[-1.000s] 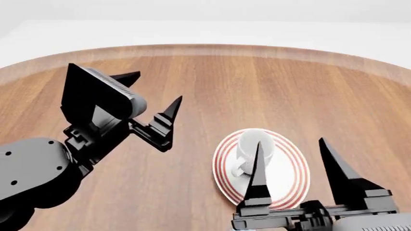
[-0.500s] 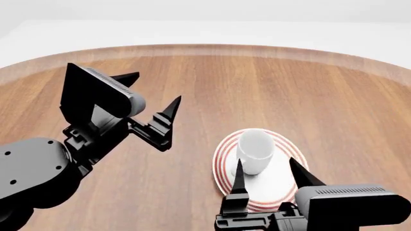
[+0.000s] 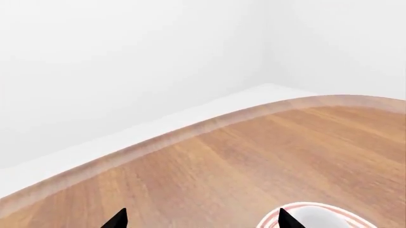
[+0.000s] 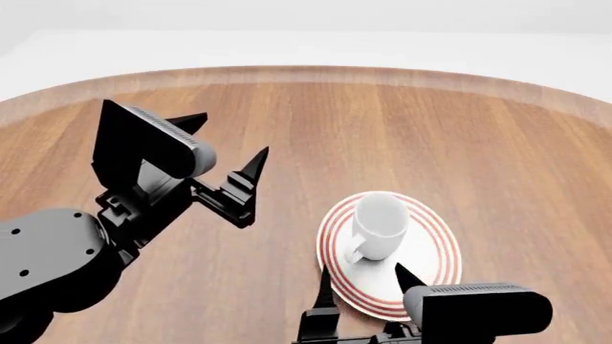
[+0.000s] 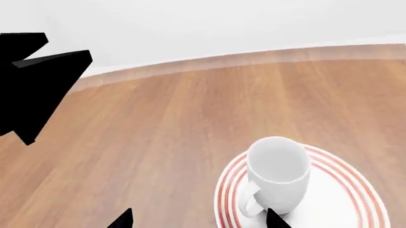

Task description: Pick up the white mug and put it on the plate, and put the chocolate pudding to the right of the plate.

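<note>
Nearest the robot, the right tool (image 4: 367,284) sits low at the near edge of the head view, its two dark pointed fingertips (image 4: 326,281) spread wide with nothing between them, poised at the near rim of the plate (image 4: 438,259). In the right wrist view the same tips show only as small black points at the frame's edge, apart and free of the mug.

The plate is round and white with concentric red rings about its rim, wider than what it carries, and it lies flat on the wooden table (image 4: 402,136). On it stands the white mug (image 4: 379,223), plain, glossy and slightly tapered, upright with its open mouth up. Its loop handle (image 5: 252,203) points toward the robot and a little to its left. The mug rests within the rings, toward the plate's left and far part, and its inside looks empty in the right wrist view.

To the left of the plate and well apart from it, the left tool (image 4: 226,153) hovers above the bare wood, its pointed fingers splayed wide and gripping nothing. Beyond lies the table's pale curved rim, then a white floor and wall. The chocolate pudding shows in none of the views.
</note>
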Available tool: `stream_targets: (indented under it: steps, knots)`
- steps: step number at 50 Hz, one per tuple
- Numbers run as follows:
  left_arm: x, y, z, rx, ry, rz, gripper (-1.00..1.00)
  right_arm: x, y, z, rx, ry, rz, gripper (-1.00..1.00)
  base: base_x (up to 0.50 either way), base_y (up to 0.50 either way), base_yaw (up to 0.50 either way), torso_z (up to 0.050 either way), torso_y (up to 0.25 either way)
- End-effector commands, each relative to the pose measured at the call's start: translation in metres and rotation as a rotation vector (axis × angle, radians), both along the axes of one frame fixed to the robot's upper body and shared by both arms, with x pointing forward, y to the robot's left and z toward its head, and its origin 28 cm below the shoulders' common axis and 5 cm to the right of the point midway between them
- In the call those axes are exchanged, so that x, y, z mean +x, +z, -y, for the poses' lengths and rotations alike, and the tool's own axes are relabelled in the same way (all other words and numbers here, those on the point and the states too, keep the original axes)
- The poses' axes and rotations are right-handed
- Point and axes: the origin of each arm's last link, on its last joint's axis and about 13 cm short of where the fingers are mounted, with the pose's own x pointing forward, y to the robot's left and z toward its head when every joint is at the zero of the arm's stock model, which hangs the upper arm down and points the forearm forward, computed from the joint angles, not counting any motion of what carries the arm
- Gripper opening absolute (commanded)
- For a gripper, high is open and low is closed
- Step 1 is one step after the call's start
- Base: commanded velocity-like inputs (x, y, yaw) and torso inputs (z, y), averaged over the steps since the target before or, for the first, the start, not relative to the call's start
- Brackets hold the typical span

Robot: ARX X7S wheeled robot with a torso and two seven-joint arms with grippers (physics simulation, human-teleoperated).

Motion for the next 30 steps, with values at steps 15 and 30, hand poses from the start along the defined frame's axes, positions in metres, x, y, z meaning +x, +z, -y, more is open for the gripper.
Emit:
stream_targets:
  steps: [15,30]
  knots:
    - [0.0011,-0.0001,0.0071,-0.009,-0.049,0.014,1.00,-0.0064,0.0001,-0.0081,0.065,-0.015,-0.131,1.00,0.00,0.00,0.00,0.000,0.000]
    - [0.0027,-0.0025,0.0077,-0.015,-0.051,0.005,1.00,-0.0121,-0.0063,-0.0081,0.053,-0.031,-0.228,1.00,0.00,0.00,0.00,0.000,0.000]
